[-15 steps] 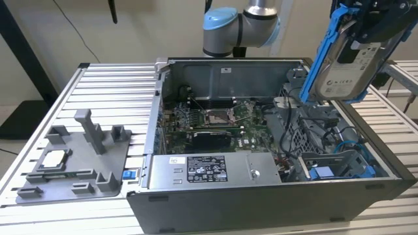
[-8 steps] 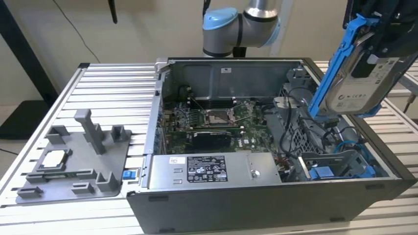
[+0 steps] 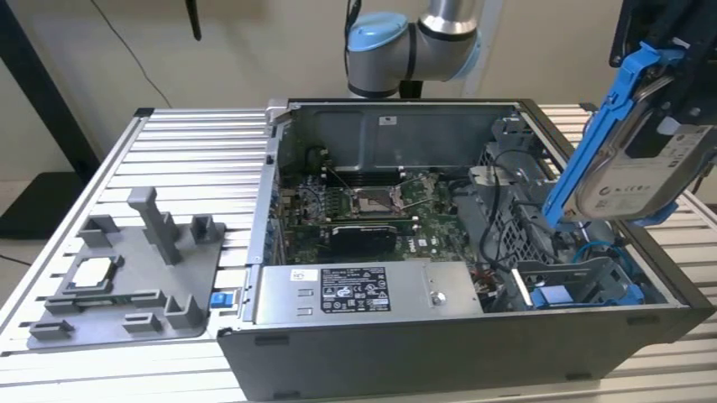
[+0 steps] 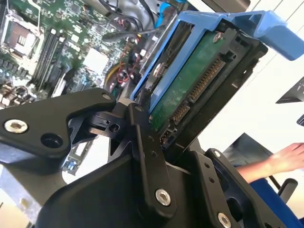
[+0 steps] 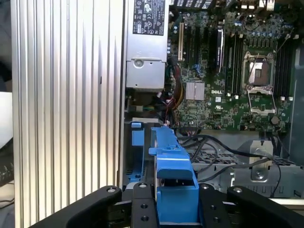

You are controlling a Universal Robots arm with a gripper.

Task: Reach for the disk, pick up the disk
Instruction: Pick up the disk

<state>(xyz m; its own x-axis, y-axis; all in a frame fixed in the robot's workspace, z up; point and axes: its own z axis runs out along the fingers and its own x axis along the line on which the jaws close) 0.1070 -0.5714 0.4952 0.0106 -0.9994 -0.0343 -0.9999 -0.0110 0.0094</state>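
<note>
The disk (image 3: 630, 172), a silver-grey drive with a white label in blue plastic rails, hangs tilted in the air above the open computer case (image 3: 448, 353), at the exterior view's right. My gripper (image 3: 663, 101) comes down from above and is shut on the disk's upper part. In the second wrist view the disk's green circuit board (image 4: 192, 88) and blue rail (image 4: 204, 21) stick out from between my black fingers (image 4: 145, 142). The first wrist view looks down along the blue rail (image 5: 173, 187) held between the fingers (image 5: 142, 209), with the case's drive bay below.
Inside the case lie the motherboard (image 3: 375, 206), a power supply (image 3: 353, 294), loose cables and a blue bracket (image 3: 555, 295) in the drive bay. A grey fixture tray (image 3: 123, 277) with a small silver chip (image 3: 92, 273) sits on the slatted table. A person's hand (image 4: 282, 161) is nearby.
</note>
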